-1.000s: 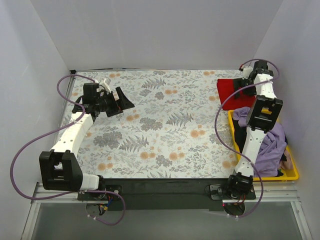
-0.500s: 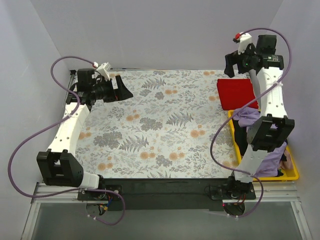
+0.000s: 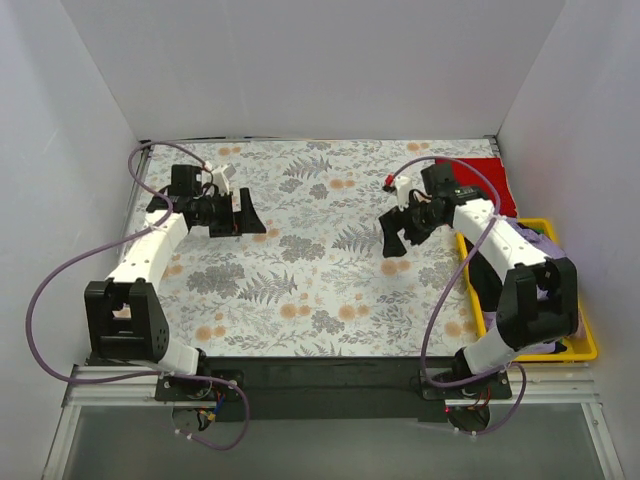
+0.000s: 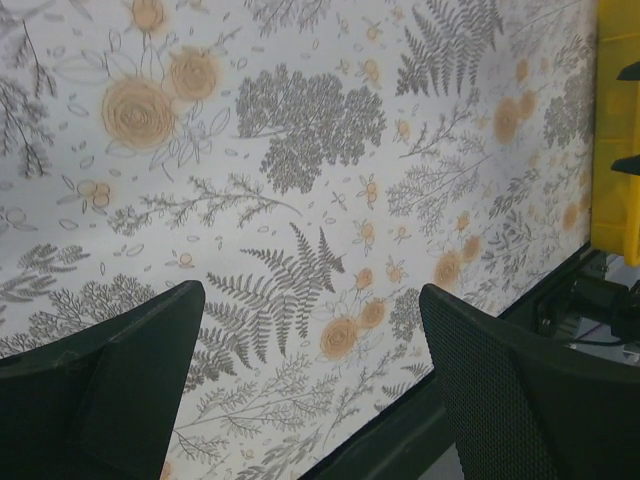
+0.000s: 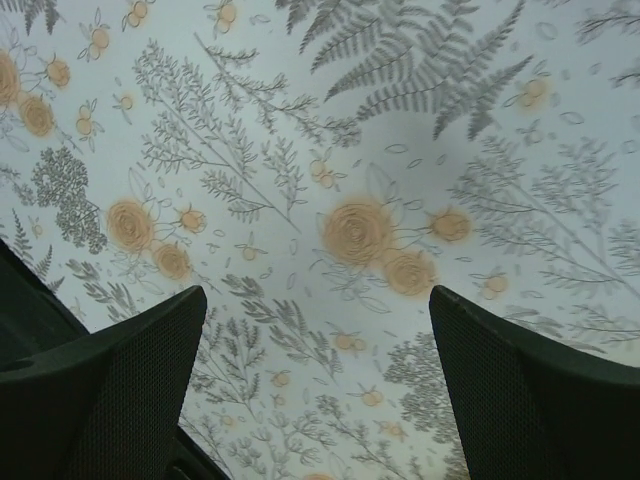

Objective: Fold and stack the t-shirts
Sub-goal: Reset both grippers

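The red t-shirt (image 3: pixel 497 184) lies folded flat at the table's back right corner, partly behind my right arm. The lilac t-shirt (image 3: pixel 548 231) sits crumpled in the yellow bin (image 3: pixel 590 350), mostly hidden by the arm. My left gripper (image 3: pixel 250 215) is open and empty over the left part of the floral tablecloth, and the left wrist view (image 4: pixel 310 300) shows only cloth between its fingers. My right gripper (image 3: pixel 393 236) is open and empty over the table right of centre, left of the red t-shirt, with bare cloth under it in the right wrist view (image 5: pixel 318 300).
The floral tablecloth (image 3: pixel 300 270) covers the table. The yellow bin stands along the right edge and shows in the left wrist view (image 4: pixel 615 130). White walls close in the back and both sides. Purple cables loop from both arms.
My right arm has swung from above the back right corner, down and left to over the table right of centre. My left gripper has come down and shifted slightly right. Both stay open.
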Controlling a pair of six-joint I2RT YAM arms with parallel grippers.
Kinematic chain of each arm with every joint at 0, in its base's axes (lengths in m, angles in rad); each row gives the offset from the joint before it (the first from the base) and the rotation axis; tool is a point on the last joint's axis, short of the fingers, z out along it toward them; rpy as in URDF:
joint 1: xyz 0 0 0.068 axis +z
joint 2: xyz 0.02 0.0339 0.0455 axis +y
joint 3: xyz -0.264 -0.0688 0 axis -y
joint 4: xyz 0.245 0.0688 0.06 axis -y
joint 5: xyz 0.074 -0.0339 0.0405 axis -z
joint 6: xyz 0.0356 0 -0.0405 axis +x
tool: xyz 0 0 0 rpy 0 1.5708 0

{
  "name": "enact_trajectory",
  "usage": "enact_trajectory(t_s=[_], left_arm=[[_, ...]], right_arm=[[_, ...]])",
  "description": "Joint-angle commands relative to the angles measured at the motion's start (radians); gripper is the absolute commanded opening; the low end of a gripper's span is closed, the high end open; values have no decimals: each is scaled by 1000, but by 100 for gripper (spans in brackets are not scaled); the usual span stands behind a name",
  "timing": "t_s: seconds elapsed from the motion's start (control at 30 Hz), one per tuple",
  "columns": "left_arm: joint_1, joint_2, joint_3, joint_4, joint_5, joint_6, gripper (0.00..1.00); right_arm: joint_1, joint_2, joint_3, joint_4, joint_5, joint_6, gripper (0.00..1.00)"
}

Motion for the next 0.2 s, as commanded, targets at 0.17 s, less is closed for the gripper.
enact_trajectory(t_s=[0.17], left_arm=[[35, -80, -86, 32, 18, -66, 89]], right_arm=[[73, -196, -167, 154, 56, 98, 98]])
